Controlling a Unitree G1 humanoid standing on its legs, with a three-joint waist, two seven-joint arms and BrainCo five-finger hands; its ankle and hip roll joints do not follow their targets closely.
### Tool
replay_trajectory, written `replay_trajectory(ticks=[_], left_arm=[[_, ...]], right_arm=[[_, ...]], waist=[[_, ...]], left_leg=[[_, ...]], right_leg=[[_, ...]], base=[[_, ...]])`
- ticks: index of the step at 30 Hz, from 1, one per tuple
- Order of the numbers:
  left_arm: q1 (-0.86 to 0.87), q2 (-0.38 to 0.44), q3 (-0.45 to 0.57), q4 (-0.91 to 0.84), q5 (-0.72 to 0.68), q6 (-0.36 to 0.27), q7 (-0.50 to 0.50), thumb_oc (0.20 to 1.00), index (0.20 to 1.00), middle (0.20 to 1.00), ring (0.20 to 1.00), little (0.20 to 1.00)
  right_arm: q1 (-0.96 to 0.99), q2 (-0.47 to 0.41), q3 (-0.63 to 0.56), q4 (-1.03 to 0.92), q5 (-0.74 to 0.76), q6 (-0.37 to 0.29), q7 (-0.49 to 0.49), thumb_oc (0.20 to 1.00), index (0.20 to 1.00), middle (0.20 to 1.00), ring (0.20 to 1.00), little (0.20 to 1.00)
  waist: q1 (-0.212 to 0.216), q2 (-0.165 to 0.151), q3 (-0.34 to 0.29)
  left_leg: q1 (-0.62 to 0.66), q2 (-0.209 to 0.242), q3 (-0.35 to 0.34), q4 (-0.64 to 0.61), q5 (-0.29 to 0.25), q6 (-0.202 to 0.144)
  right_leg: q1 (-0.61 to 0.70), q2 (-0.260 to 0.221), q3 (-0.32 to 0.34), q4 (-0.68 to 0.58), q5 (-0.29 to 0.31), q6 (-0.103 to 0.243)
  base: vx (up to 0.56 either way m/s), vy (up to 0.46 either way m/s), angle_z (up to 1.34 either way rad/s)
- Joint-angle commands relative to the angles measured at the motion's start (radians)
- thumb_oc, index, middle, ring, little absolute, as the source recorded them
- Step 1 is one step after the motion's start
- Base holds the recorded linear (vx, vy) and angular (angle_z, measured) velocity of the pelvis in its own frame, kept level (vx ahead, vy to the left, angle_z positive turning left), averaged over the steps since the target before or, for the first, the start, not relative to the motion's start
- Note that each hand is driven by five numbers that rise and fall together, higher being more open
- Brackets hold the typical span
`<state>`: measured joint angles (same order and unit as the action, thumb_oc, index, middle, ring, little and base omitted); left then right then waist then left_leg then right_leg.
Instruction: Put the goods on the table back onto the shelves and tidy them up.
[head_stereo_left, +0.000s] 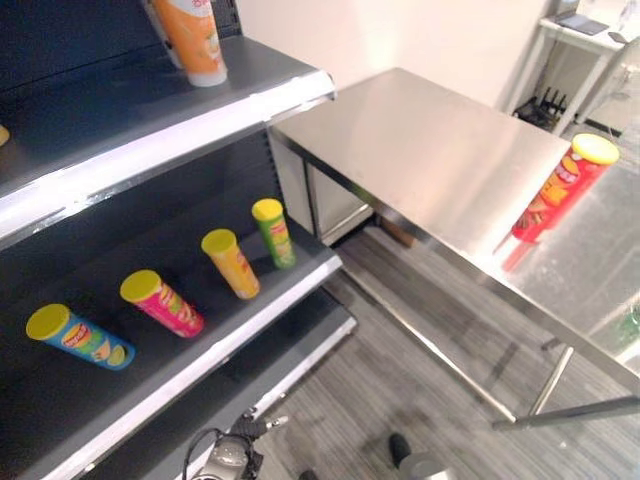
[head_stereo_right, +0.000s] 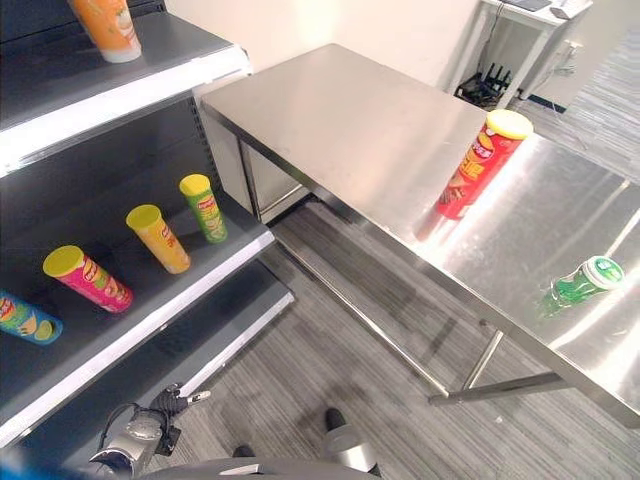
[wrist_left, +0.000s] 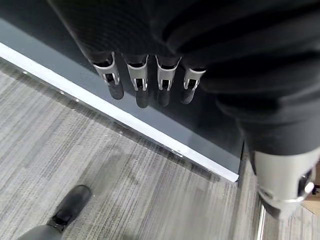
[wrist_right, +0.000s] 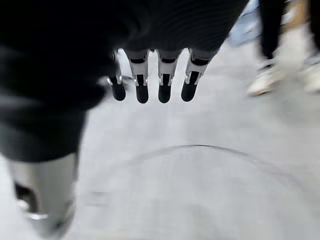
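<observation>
On the steel table (head_stereo_right: 340, 130), a tall red cylindrical can (head_stereo_right: 480, 165) with a yellow lid stands upright near the front edge; a green bottle (head_stereo_right: 585, 282) stands upright further right, its shape hard to make out against the glare. The dark middle shelf (head_stereo_left: 260, 300) carries four small yellow-lidded cans: blue (head_stereo_left: 80, 337), pink (head_stereo_left: 163, 303), yellow (head_stereo_left: 232, 263), green (head_stereo_left: 274, 232). An orange container (head_stereo_left: 195, 40) above is cut off. Left hand (wrist_left: 145, 80) and right hand (wrist_right: 155, 80) hang with fingers straight, holding nothing, over the floor.
</observation>
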<state>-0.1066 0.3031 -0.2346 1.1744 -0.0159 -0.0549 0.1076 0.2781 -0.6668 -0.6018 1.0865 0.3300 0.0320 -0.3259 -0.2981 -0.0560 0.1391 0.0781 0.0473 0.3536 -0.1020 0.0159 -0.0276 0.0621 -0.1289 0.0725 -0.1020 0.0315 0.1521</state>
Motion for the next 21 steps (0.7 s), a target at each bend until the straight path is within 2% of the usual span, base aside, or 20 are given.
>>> replay_trajectory(ticks=[1,6,10,13,14,15,16,17,19,21], left_arm=[[-0.031,0.008,0.021,0.041,0.04,-0.01,-0.002,1.0,1.0,1.0,1.0,1.0],[-0.018,0.017,0.013,0.008,0.039,-0.011,-0.017,1.0,1.0,1.0,1.0,1.0],[-0.018,0.021,-0.013,-0.047,0.051,-0.018,-0.035,1.0,1.0,1.0,1.0,1.0],[-0.036,0.019,-0.034,-0.083,0.044,-0.026,-0.04,1.0,1.0,1.0,1.0,1.0],[-0.037,0.034,-0.043,-0.131,0.034,-0.031,-0.052,1.0,1.0,1.0,1.0,1.0],[-0.037,0.035,-0.042,-0.132,0.034,-0.03,-0.053,1.0,1.0,1.0,1.0,1.0],[-0.029,0.065,-0.042,-0.185,0.015,-0.028,-0.06,1.0,1.0,1.0,1.0,1.0],[-0.03,0.066,-0.041,-0.174,0.016,-0.021,-0.063,1.0,1.0,1.0,1.0,1.0],[-0.035,0.07,-0.028,-0.155,0.018,-0.017,-0.062,1.0,1.0,1.0,1.0,1.0],[-0.029,0.07,0.009,-0.119,0.033,-0.013,-0.058,1.0,1.0,1.0,1.0,1.0]], right_arm=[[-0.043,-0.105,-0.018,-0.024,0.005,-0.069,-0.068,1.0,1.0,1.0,1.0,1.0],[-0.129,-0.249,0.012,-0.2,-0.091,-0.076,-0.083,1.0,1.0,1.0,1.0,1.0],[-0.132,-0.305,0.006,-0.355,-0.165,-0.071,-0.065,1.0,1.0,1.0,1.0,1.0],[-0.156,-0.304,0.001,-0.451,-0.173,-0.087,-0.083,1.0,1.0,1.0,1.0,1.0],[-0.178,-0.293,0.004,-0.49,-0.173,-0.099,-0.094,1.0,1.0,1.0,1.0,1.0],[-0.179,-0.292,0.004,-0.491,-0.173,-0.099,-0.094,1.0,1.0,1.0,1.0,1.0],[-0.218,-0.309,0.027,-0.534,-0.171,-0.119,-0.093,1.0,1.0,1.0,1.0,1.0],[-0.23,-0.311,0.057,-0.552,-0.192,-0.115,-0.074,1.0,1.0,1.0,1.0,1.0],[-0.241,-0.312,0.084,-0.569,-0.207,-0.11,-0.055,1.0,1.0,1.0,1.0,1.0],[-0.247,-0.324,0.106,-0.629,-0.252,-0.098,-0.032,1.0,1.0,1.0,1.0,1.0]], waist=[[0.043,0.007,0.02],[0.063,-0.006,0.024],[0.054,-0.01,0.025],[0.039,-0.011,0.046],[0.055,-0.005,0.066],[0.057,-0.007,0.064],[0.12,0.009,0.071],[0.126,0.015,0.067],[0.122,0.006,0.068],[0.139,-0.02,0.047]], left_leg=[[0.085,0.025,-0.073,0.015,-0.122,-0.023],[0.096,0.029,-0.061,0.015,-0.122,-0.025],[0.107,0.02,-0.071,0.023,-0.136,-0.013],[0.096,0.01,-0.036,0.031,-0.149,0.001],[0.071,0.018,0.011,0.032,-0.141,0.005],[0.065,0.018,0.014,0.032,-0.136,0.004],[0.028,0.055,0.072,0.044,-0.119,-0.003],[0.021,0.066,0.073,0.055,-0.131,-0.006],[0.014,0.073,0.091,0.075,-0.132,-0.009],[0.014,0.07,0.098,0.085,-0.139,-0.022]], right_leg=[[-0.058,-0.01,-0.038,0.06,-0.021,0.069],[-0.072,0.005,-0.014,0.065,-0.011,0.072],[-0.092,0.018,0.04,0.07,-0.011,0.067],[-0.125,0.019,0.07,0.062,0.017,0.092],[-0.185,0.012,0.035,0.087,0.062,0.103],[-0.192,0.013,0.039,0.088,0.066,0.102],[-0.18,-0.053,-0.222,0.124,0.032,0.072],[-0.16,-0.063,-0.28,0.153,-0.003,0.068],[-0.146,-0.069,-0.293,0.163,-0.021,0.063],[-0.114,-0.073,-0.271,0.075,-0.001,0.076]], base=[[0.02,-0.006,0.04],[0.01,-0.012,-0.05],[0.04,0.023,-0.3],[-0.1,0.059,-0.47],[-0.18,-0.018,-1.03],[-0.28,-0.107,-1.27],[-0.14,-0.088,-1.35],[-0.12,-0.082,-1.51],[-0.03,-0.059,-1.49],[-0.03,-0.155,-0.28]])
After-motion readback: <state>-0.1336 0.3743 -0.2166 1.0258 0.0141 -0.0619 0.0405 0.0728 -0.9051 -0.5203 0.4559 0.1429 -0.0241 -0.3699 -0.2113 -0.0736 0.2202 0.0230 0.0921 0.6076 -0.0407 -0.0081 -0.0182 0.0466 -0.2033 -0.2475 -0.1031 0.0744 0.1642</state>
